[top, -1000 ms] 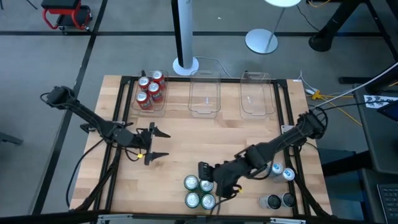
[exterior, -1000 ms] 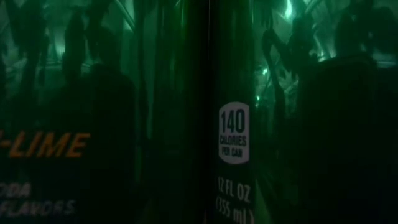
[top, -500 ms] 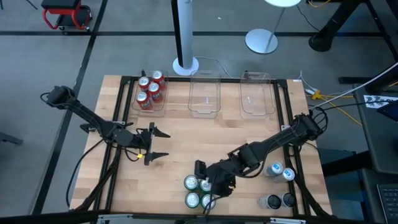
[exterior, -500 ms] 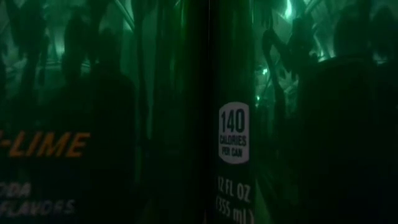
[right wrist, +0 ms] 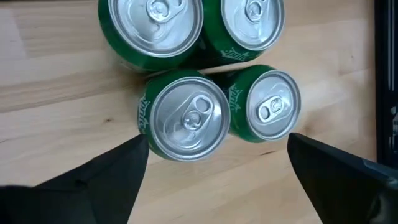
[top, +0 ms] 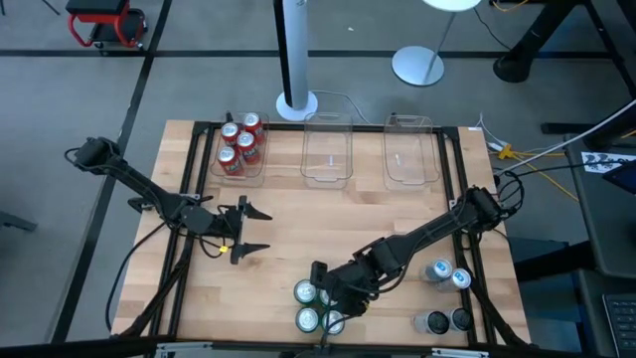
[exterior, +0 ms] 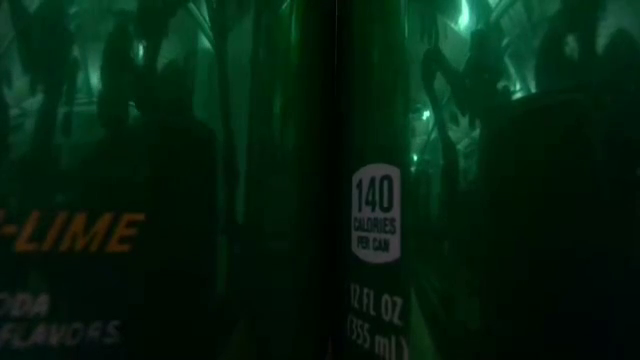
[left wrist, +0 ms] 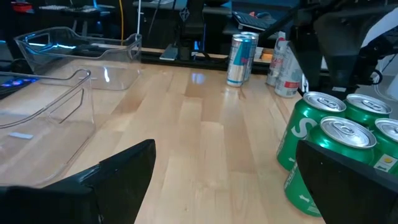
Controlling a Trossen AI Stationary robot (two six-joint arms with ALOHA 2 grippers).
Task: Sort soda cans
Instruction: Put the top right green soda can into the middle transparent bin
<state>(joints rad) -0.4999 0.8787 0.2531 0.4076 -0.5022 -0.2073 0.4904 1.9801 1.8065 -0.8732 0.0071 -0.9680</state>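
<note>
The right end effector (top: 323, 294) hangs over the green cans (top: 318, 306) at 6 o'clock on the tabletop (top: 298, 219), fingers spread wide and gripping nothing; its wrist view looks straight down on all four silver tops. The left end effector (top: 241, 231) waits at 9 o'clock, also spread and empty.

By my judgement the sort is about a third done. Four red cans (top: 239, 143) already stand in the left bin (top: 221, 169) at 11 o'clock. The middle bin (top: 326, 149) and right bin (top: 411, 151) hold nothing. Four green cans and four blue or dark cans (top: 444, 295) at 5 o'clock remain loose. Twelve cans, three bins.
</note>
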